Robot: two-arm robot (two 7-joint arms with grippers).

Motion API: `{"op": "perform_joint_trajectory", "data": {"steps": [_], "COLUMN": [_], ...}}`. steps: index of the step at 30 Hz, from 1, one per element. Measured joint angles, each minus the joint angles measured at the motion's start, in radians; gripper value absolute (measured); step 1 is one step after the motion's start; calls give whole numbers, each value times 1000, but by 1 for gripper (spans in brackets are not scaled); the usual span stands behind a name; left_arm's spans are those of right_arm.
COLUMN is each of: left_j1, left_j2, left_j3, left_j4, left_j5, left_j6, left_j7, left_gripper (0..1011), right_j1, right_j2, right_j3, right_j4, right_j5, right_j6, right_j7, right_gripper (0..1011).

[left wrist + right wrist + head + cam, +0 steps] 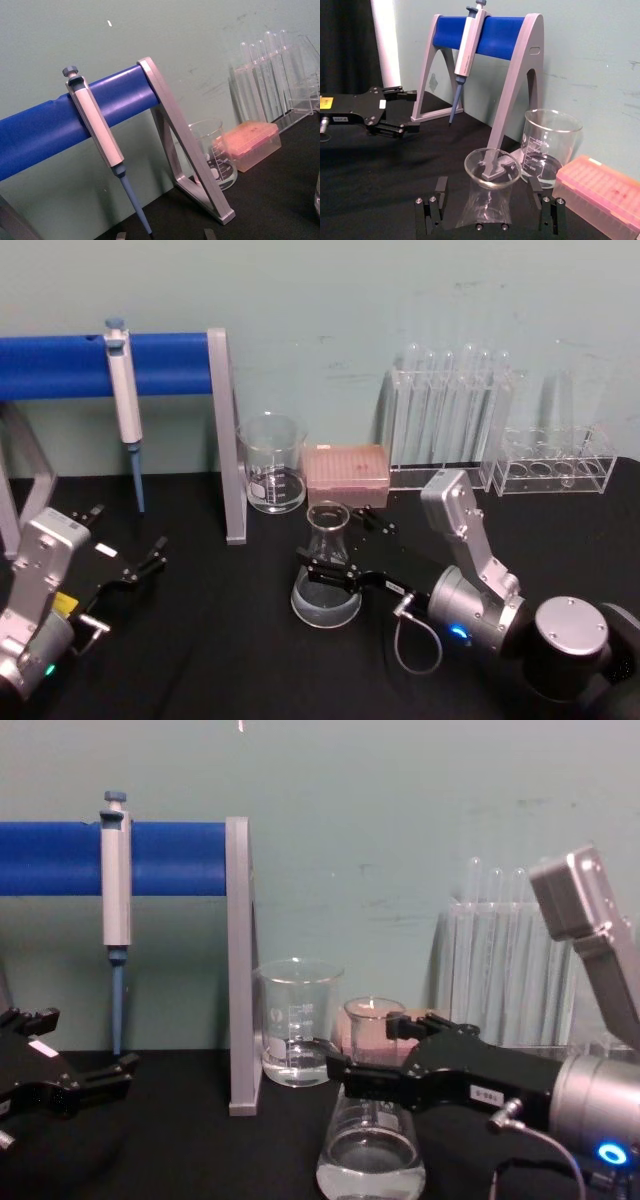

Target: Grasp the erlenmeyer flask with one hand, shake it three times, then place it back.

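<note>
The right tool [327, 571] straddles the erlenmeyer flask [326, 585] neck, jaws apart; closing off-centre could tip it on the tabletop [220, 640]

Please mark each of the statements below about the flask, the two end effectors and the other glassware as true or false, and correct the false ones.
1. The right end effector has its jaws on either side of the erlenmeyer flask. True.
2. The flask is lying on its side. False: it stands upright on the black table, with a little clear liquid at the bottom.
3. The left end effector holds the pipette. False: it is open over the table on the robot's left, and the pipette hangs on the blue stand.
4. A beaker stands behind the flask, near the wall. True.
5. The test tubes lie flat on the table. False: they stand upright in a clear rack.
</note>
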Motion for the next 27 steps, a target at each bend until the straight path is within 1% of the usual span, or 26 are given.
{"op": "perform_joint_trajectory", "data": {"steps": [6, 7, 10, 13, 17, 21, 23, 24, 26, 27], "left_j1": [0, 0, 0, 0, 0, 0, 0, 0, 0, 0], "left_j2": [0, 0, 0, 0, 0, 0, 0, 0, 0, 0], "left_j3": [0, 0, 0, 0, 0, 0, 0, 0, 0, 0], "left_j4": [0, 0, 0, 0, 0, 0, 0, 0, 0, 0], "left_j5": [0, 0, 0, 0, 0, 0, 0, 0, 0, 0], "left_j6": [0, 0, 0, 0, 0, 0, 0, 0, 0, 0], "left_j7": [0, 0, 0, 0, 0, 0, 0, 0, 0, 0], "left_gripper": [1001, 1001, 1001, 1001, 1001, 1001, 1001, 1000, 1001, 1001], "right_j1": [-29, -39, -56, -83, -104, -134, -142, -149, -154, -158], "right_j2": [35, 48, 70, 104, 131, 165, 173, 177, 179, 179], "right_j3": [10, 13, 19, 30, 42, 65, 75, 85, 95, 104], "right_j4": [-54, -71, -100, -142, -174, -211, -218, -222, -224, -224], "right_j5": [18, 23, 32, 48, 62, 78, 81, 82, 82, 81], "right_j6": [28, 37, 53, 75, 91, 115, 120, 123, 124, 124], "right_j7": [11, 14, 16, 17, 16, -4, -18, -36, -53, -72], "right_gripper": [1000, 1000, 1000, 1000, 1000, 1000, 1000, 1000, 1000, 1000]}}
